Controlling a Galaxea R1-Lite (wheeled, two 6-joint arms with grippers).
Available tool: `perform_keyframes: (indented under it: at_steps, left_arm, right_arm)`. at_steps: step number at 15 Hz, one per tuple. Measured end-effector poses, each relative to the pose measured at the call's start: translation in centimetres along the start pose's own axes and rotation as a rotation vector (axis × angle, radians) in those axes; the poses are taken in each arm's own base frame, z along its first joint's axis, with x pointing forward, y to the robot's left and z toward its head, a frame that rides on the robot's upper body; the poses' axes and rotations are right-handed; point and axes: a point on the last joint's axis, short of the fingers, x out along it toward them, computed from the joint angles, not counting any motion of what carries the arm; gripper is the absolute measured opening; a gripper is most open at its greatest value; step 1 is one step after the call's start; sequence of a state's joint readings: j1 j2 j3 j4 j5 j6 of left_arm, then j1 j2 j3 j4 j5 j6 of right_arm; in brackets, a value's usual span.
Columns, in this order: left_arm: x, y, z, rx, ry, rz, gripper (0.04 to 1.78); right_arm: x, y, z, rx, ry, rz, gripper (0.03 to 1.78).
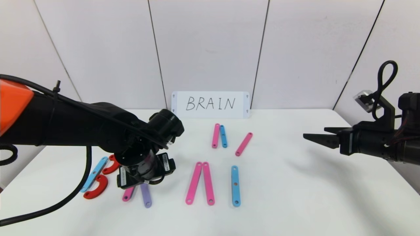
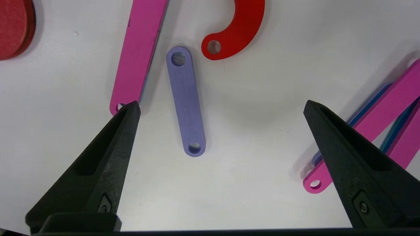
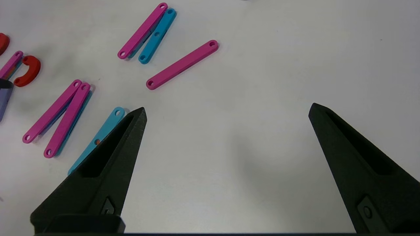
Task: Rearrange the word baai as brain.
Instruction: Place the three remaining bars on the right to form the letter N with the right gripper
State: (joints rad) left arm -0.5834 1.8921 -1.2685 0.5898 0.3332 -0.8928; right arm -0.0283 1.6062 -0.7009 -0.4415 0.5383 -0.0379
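Two risks stand out for you here, and both come from crowding around the left gripper (image 2: pixel 221 108). Its fingers (image 2: pixel 126 114) are spread wide and hold nothing, hanging over the purple bar (image 2: pixel 186 101) on the bench (image 1: pixel 295 196), which lies flat between them in the left wrist view. One fingertip sits right at the end of the neighbouring pink bar (image 2: pixel 139 52), so if you lower straight down you may well land on that bar or nudge it sideways. The red curve (image 2: pixel 241 29) ends close to the purple bar's far hole, and a sloppy closing sweep could drag it too and spoil the letter beside it. Thin flat plastic on a smooth surface will probably slide rather than lift, so expect the bar to skate away if only one finger meets it first. The letters B, R, A and I are laid out along the near part of the bench, from the blue bar and red curves on your left to the blue upright (image 1: pixel 235 186) further right, with three spare bars (image 1: pixel 223 137) lying behind it below the white BRAIN card (image 1: pixel 210 104). Your left arm reaches in low from the left, wrist bent so the gripper points down at the second letter. The right gripper (image 1: pixel 306 136) is parked well off to the right, held level above the bench, fingers wide apart and empty.
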Motion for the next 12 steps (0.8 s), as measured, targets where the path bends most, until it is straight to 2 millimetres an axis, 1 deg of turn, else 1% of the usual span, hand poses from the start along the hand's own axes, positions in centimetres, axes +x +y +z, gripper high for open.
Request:
perform_keyframes:
  at_steps: [3,6,8,9,12]
  left_arm:
    - [-0.2,1.0,1.0,0.100,-0.006,0.014,1.74]
    - [0.1,2.3,1.7,0.219,0.019,0.056,1.74]
    - [0.5,3.3,2.9,0.284,0.020,0.060,1.74]
    - [0.5,3.4,3.4,0.296,0.018,0.033,1.74]
    - [0.5,3.0,4.5,0.254,0.022,-0.083,1.74]
  right_arm:
    - [0.0,0.0,0.0,0.000,-0.001,0.000,1.73]
    - [-0.1,0.0,0.0,-0.001,-0.002,0.000,1.73]
    - [-0.1,0.0,0.0,0.000,-0.001,0.000,1.73]
    - [-0.1,0.0,0.0,-0.001,-0.001,0.000,1.73]
    - [0.0,0.0,0.0,0.000,-0.001,0.000,1.73]
